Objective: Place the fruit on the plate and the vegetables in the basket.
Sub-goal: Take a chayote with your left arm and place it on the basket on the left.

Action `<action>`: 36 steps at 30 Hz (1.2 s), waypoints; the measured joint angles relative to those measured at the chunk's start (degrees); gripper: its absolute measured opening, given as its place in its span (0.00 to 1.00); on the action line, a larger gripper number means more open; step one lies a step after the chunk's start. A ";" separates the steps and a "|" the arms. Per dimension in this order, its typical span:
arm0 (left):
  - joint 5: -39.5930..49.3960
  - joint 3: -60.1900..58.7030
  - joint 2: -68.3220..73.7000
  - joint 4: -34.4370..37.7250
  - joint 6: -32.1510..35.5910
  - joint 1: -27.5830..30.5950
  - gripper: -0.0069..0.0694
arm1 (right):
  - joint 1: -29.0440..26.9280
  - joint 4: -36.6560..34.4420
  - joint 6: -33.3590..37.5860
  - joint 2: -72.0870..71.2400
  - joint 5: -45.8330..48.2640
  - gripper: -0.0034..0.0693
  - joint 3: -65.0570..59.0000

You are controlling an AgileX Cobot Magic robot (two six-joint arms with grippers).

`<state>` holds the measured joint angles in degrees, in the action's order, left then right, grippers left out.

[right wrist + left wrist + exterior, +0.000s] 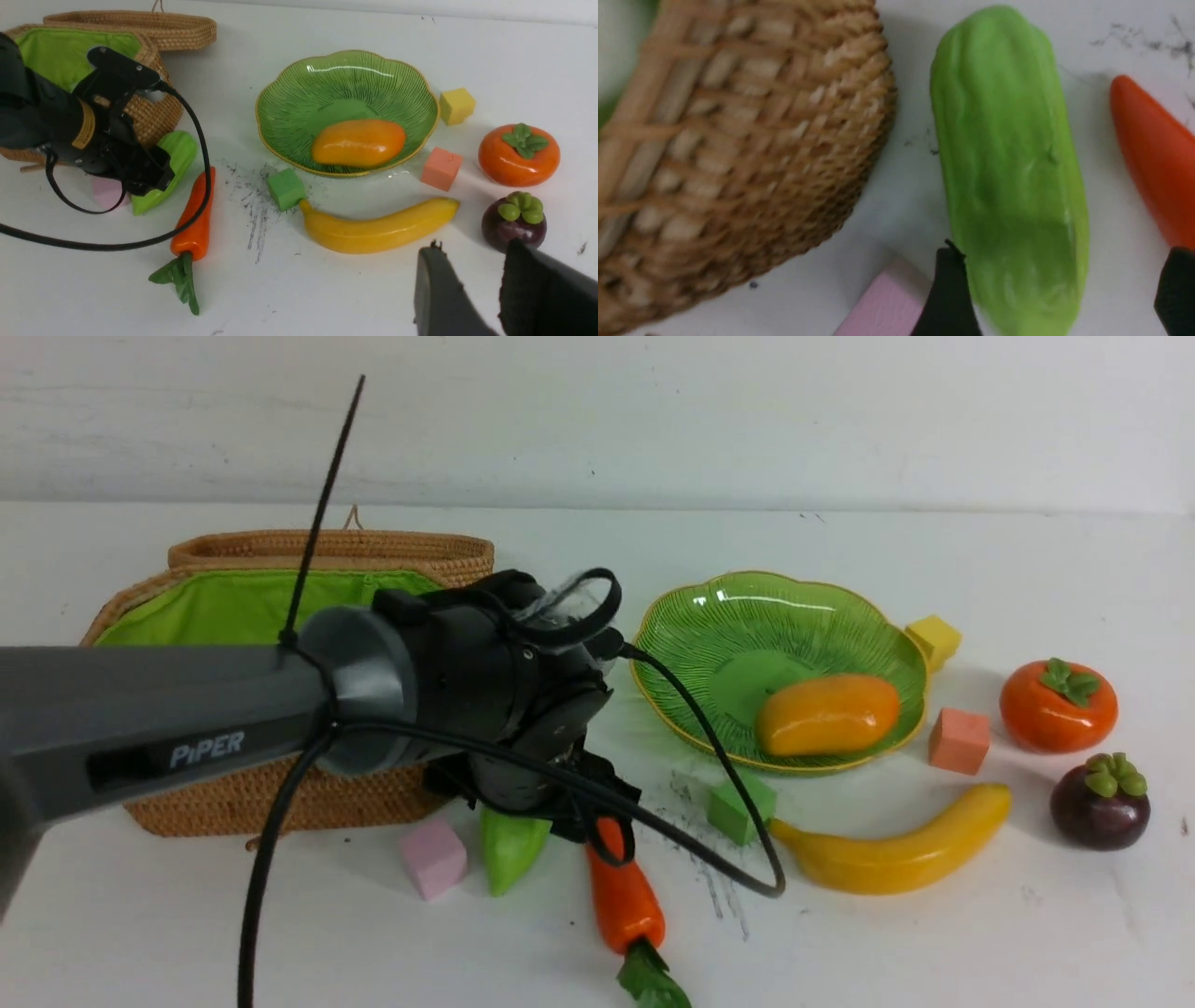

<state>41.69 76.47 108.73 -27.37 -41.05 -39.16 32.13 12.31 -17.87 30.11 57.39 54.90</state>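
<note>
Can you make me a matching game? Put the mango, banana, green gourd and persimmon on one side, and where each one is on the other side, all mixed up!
Things:
1. mango
2. banana
3. gourd
4. persimmon

Places:
A. on the table, next to the mangosteen
B. at the left claw, beside the basket
C. lying in the plate
D. on the table, one end by the green cube

Pairs: 1-C, 2-D, 3-B, 4-A.
</note>
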 joint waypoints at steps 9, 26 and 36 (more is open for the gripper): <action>-4.41 0.00 4.19 -6.15 -6.12 0.00 0.80 | 0.00 -1.46 0.00 0.00 -0.09 0.34 -2.82; -4.86 -0.13 4.98 -5.77 -5.07 -0.52 0.67 | 0.00 -3.26 4.86 0.00 -0.66 0.35 -2.82; 0.65 -0.32 -16.97 -3.23 19.46 -8.02 0.67 | 0.00 -4.00 5.72 0.00 -11.03 0.35 -2.50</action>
<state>42.34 76.15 91.77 -30.61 -21.59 -47.18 32.13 8.31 -12.15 30.11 46.35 52.39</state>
